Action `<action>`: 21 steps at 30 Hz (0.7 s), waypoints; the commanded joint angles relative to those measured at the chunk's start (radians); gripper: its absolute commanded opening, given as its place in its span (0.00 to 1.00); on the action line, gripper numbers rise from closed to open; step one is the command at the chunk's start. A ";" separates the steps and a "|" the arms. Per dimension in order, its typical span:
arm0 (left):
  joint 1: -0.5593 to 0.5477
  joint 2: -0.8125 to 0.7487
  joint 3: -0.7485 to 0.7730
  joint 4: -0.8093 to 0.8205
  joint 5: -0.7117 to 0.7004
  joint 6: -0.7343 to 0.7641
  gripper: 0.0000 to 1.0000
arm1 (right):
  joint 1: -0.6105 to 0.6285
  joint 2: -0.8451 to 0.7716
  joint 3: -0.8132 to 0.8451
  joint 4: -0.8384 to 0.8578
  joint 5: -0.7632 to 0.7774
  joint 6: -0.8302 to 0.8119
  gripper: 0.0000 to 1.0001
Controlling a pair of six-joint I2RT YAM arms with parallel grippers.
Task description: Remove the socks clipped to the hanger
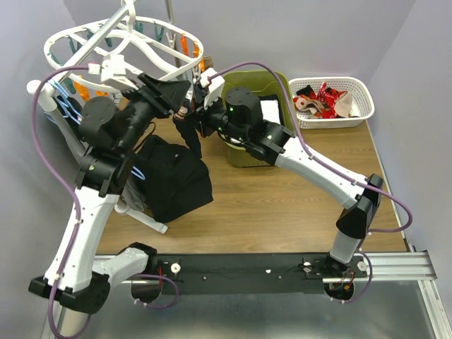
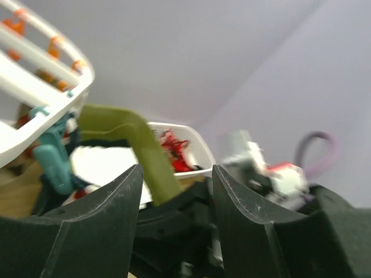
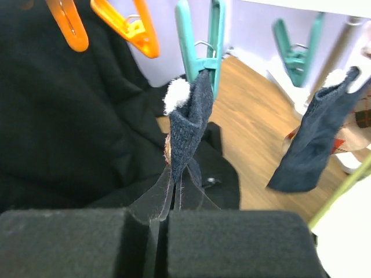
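The right tool (image 3: 164, 217) is closed on the lower end of a dark sock (image 3: 188, 124), which is pinched between its two pads. This sock is hung by its upper edge from a teal clip (image 3: 200, 40) of the hanger (image 1: 123, 42). A second dark sock (image 3: 316, 139) is clipped further to the right, apart from the first. Orange clips (image 3: 127, 26) are seen in front of a black garment (image 3: 69, 116).

The left tool (image 2: 174, 197) is held open near the hanger rim, with its fingers apart.

The hanger is located above the far left of the bench (image 1: 282, 191). Red and beige socks (image 1: 321, 99) are contained in a white basket (image 1: 357, 113) at the far right. A green bin (image 1: 275, 81) is placed between hanger and basket.
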 commanded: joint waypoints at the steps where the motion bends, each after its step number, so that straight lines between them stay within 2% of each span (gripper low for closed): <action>1: -0.127 0.068 0.052 -0.191 -0.422 0.066 0.60 | 0.024 -0.035 -0.025 0.003 0.132 -0.069 0.01; 2: -0.142 0.074 0.056 -0.205 -0.506 0.065 0.60 | 0.027 -0.035 -0.027 0.003 0.141 -0.080 0.01; 11: -0.241 0.164 0.125 -0.349 -0.801 -0.017 0.67 | 0.036 -0.029 -0.059 0.015 0.192 -0.129 0.01; 21: -0.242 0.240 0.161 -0.337 -0.857 -0.052 0.68 | 0.045 -0.038 -0.085 0.031 0.209 -0.151 0.01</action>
